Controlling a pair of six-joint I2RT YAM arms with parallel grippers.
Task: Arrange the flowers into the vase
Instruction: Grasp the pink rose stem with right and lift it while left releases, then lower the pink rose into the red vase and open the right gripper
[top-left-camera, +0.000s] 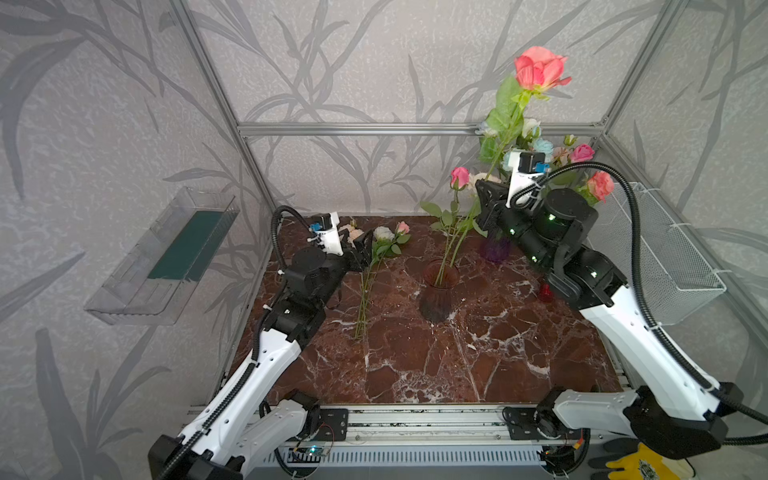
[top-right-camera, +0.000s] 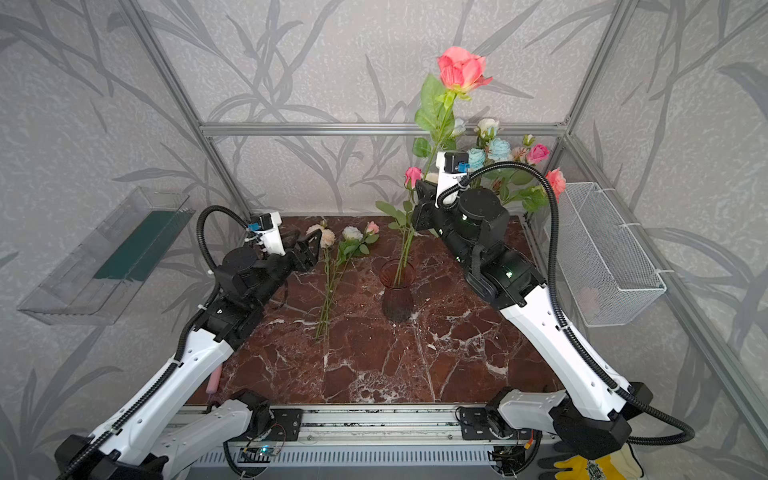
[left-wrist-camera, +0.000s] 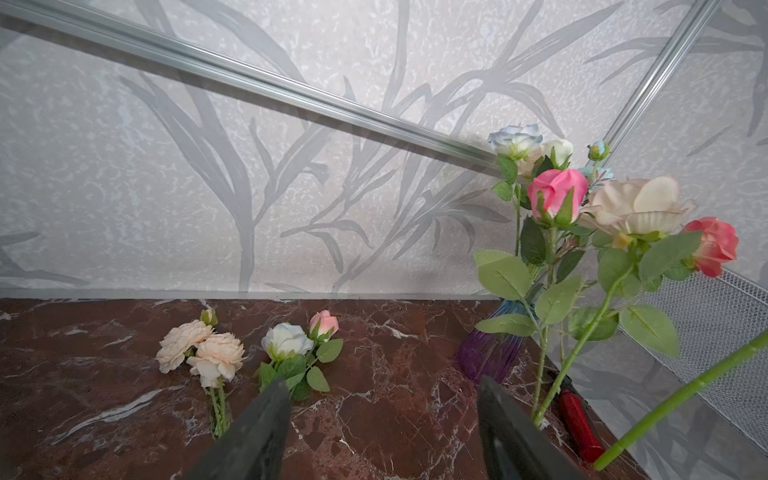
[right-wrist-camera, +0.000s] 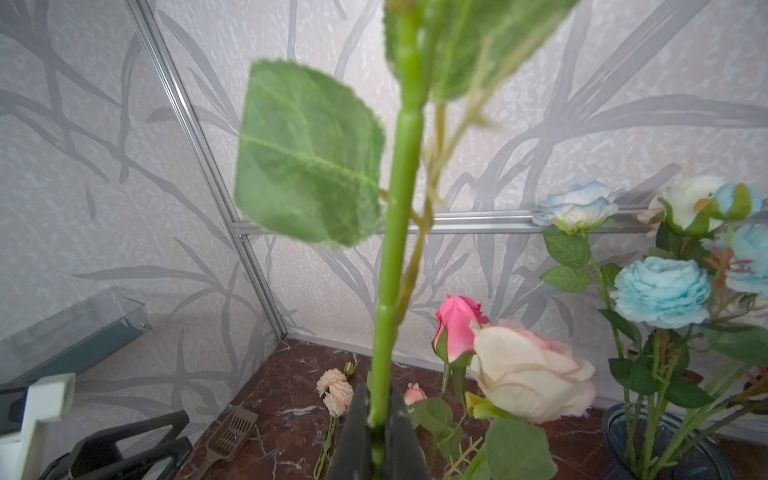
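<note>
My right gripper (top-left-camera: 485, 198) (right-wrist-camera: 378, 395) is shut on the thick green stem of a coral rose (top-left-camera: 539, 68) (top-right-camera: 462, 68) and holds it upright, high over the back of the table. Its cut end (left-wrist-camera: 602, 461) hangs free. The dark red glass vase (top-left-camera: 438, 291) (top-right-camera: 397, 291) stands mid-table with a pink rose (top-left-camera: 459, 176) (left-wrist-camera: 557, 195) and a cream rose (left-wrist-camera: 636, 205) in it. Peach flowers (left-wrist-camera: 203, 351) and a white rose with a pink bud (top-left-camera: 383, 233) (left-wrist-camera: 286, 340) lie on the marble. My left gripper (top-left-camera: 365, 246) (left-wrist-camera: 384, 386) hovers open beside them, holding nothing.
A purple-blue vase (top-left-camera: 496, 248) (left-wrist-camera: 492, 353) full of blue, white and pink flowers stands at the back right. A red object (top-left-camera: 545, 293) lies near it. A wire basket (top-left-camera: 673, 257) hangs on the right wall, a clear tray (top-left-camera: 166, 257) on the left. A brown scoop (right-wrist-camera: 232, 428) lies at the back left.
</note>
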